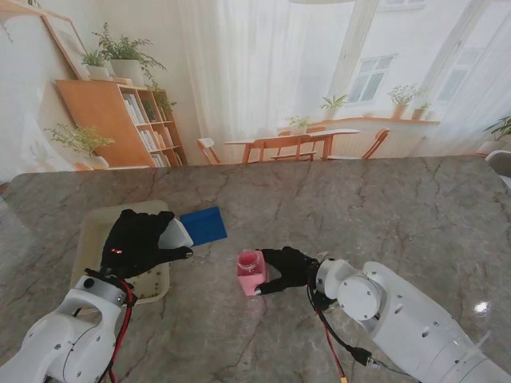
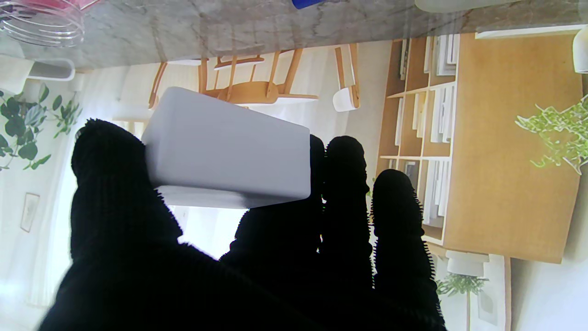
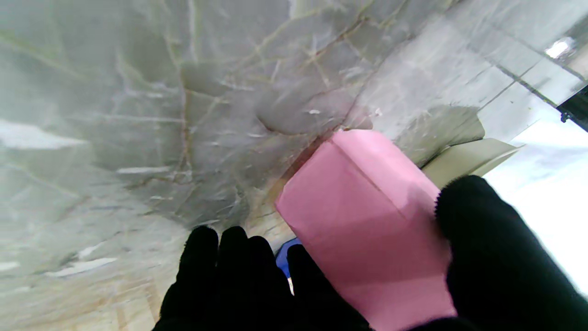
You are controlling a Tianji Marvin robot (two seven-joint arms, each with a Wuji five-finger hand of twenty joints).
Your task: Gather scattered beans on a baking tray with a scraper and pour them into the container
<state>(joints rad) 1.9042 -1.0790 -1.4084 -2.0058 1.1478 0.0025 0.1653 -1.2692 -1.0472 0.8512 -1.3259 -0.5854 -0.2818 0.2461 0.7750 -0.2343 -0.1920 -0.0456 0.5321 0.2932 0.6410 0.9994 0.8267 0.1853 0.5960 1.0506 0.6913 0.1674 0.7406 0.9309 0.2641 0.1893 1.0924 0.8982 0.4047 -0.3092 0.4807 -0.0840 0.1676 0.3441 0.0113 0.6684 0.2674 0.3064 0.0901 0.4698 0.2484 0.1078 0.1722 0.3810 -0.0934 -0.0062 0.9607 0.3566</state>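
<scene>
Holding white-handled blue-bladed scraper (image 1: 194,230) in left robot hand (image 1: 137,242), clamped, over cream baking tray (image 1: 94,226) for sweeping | right robot hand (image 1: 289,268) clamped on pink container (image 1: 251,272), steadying it on marble surface (image 1: 383,207) for pouring

The left hand (image 2: 257,257), in a black glove, is closed around a white block-shaped handle (image 2: 229,147). The thumb (image 2: 115,184) presses one end of the block; the remaining fingers (image 2: 344,193) wrap its opposite side. The block is tilted and held clear of the marble worktop (image 2: 229,27). On the worktop stands a clear ribbed jar neck (image 2: 43,25) with pink behind it, well apart from the hand. A small blue edge (image 2: 305,3) and a pale rim (image 2: 459,4) also lie on the worktop; neither can be identified from this view. Beyond the worktop: wooden chairs (image 2: 248,78), a bookshelf (image 2: 482,138), green plants (image 2: 27,119).
</scene>
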